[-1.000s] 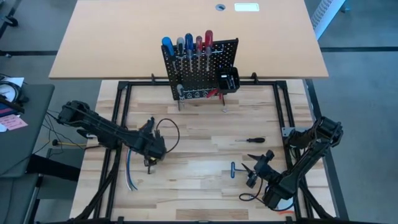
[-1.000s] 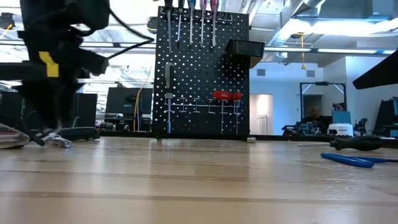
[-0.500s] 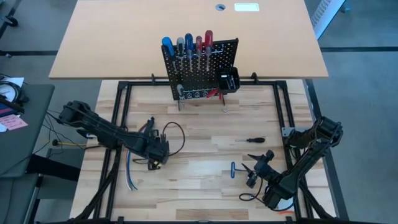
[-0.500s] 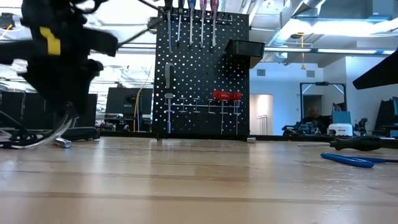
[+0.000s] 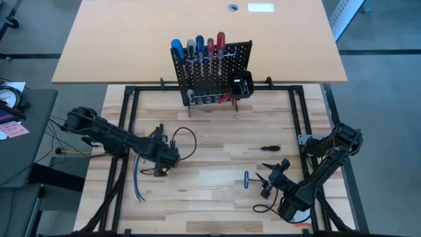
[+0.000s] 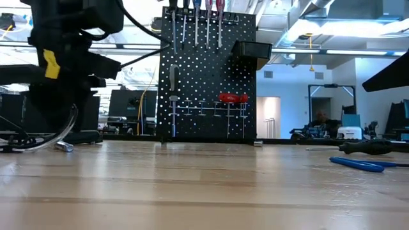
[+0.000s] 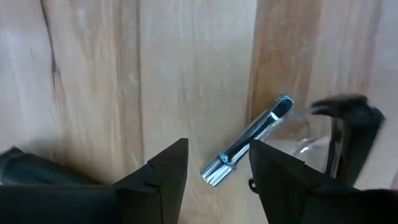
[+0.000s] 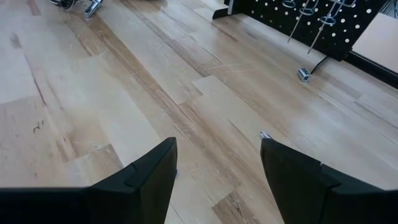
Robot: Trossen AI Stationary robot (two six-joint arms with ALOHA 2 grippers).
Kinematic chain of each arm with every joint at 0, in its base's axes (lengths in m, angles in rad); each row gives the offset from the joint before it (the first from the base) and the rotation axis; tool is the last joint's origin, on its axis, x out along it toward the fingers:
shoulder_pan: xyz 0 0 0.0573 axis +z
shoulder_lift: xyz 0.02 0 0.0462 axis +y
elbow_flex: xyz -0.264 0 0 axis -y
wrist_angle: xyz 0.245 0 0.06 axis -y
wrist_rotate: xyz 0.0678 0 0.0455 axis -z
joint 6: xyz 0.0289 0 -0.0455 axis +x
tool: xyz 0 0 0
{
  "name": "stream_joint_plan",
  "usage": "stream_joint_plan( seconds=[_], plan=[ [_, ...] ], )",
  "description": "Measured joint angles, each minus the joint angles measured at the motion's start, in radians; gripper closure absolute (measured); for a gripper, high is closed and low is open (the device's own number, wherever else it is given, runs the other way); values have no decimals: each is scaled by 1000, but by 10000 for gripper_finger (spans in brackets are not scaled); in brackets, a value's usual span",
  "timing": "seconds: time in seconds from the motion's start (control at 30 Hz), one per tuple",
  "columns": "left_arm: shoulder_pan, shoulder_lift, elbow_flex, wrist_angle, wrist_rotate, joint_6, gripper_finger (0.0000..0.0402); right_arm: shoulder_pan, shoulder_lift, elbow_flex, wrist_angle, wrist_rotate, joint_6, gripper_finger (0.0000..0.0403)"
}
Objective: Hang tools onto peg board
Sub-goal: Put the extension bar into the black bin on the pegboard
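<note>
The black peg board stands upright at the table's far side. Several screwdrivers hang along its top and red pliers lower down. A short metal bit lies flat on the wood at the table's left. My left gripper points down over it, open, a finger on either side of one end of the bit. A black screwdriver and a blue T-handled key lie at the right. My right gripper waits open beside the key, holding nothing.
A black cable loop curls off the left arm, right beside the bit. A small black bin hangs on the peg board's right side. A small metal piece lies in front of the board. Bare wood lies at the table's middle.
My left gripper has rolled at the wrist and edged slightly toward the table's right, staying low over the metal bit. The cable loop on that arm has swung along with it. The bit has stayed where it lay.
</note>
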Motion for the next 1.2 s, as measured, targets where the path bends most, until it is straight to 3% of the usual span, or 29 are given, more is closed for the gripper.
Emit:
stream_joint_plan(
  seconds=[0.4,0.7,1.2],
  plan=[
    [-38,0,-66,144,-7,355,237,0,0,0,0,-12,-3,163],
    [-37,-4,-125,206,53,322,249,0,0,0,-4,-13,-3,163],
    [-34,-3,-146,250,76,280,356,0,0,0,-3,-13,-1,163]
  ],
)
